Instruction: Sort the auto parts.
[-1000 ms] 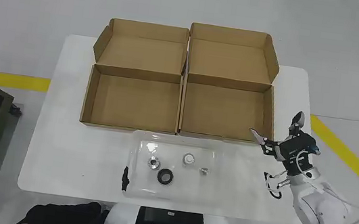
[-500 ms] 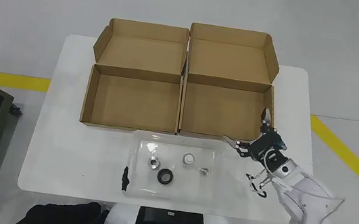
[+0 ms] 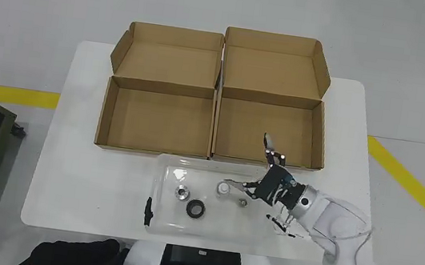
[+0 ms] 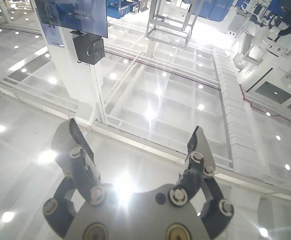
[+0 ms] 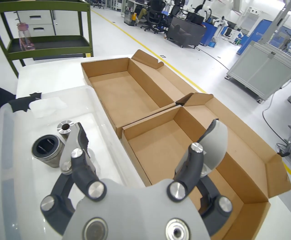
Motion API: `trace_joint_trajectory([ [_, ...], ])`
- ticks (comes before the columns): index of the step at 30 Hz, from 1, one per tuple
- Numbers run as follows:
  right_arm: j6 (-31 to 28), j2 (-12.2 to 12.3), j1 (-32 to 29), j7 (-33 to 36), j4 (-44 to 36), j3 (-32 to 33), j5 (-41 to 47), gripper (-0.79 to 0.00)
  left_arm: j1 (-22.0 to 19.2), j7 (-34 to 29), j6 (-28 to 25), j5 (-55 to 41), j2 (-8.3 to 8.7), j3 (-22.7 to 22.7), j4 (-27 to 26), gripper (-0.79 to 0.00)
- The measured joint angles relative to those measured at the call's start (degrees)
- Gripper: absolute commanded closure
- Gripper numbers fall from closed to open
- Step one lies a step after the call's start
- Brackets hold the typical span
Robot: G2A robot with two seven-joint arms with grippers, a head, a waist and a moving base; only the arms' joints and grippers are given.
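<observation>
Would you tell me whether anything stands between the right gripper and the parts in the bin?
Nothing visible does. The right gripper hangs open over the bin's right end; the bin looks open-topped, and the bearing and sleeve lie uncovered inside.

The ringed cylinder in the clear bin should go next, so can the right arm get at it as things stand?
Probably yes. The right gripper hangs by the open-topped bin, jaws wide apart, with the ringed cylinder standing free beside a smaller metal sleeve; nothing covers it.
</observation>
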Motion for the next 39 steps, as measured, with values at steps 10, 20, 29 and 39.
trace_joint_trajectory([
  [10,-9.0,0.8,2.2,5.9,-0.5,-5.4,-2.3,-0.785,0.0,0.0,0.0,0.0,0.00,0.0,0.0,-0.785],
  [20,-12.7,2.0,2.8,9.5,1.1,-7.3,-2.6,-0.785,0.0,0.0,0.0,0.0,0.00,0.0,0.0,-0.785],
  [29,-12.6,2.7,3.6,11.1,3.7,-7.4,-2.2,-0.686,0.0,0.0,0.0,0.0,0.00,0.0,0.0,-0.785],
  [39,-12.1,3.3,4.5,13.5,5.4,-7.7,-1.2,-0.437,0.0,0.0,0.0,0.0,0.00,0.0,0.0,-0.785],
])
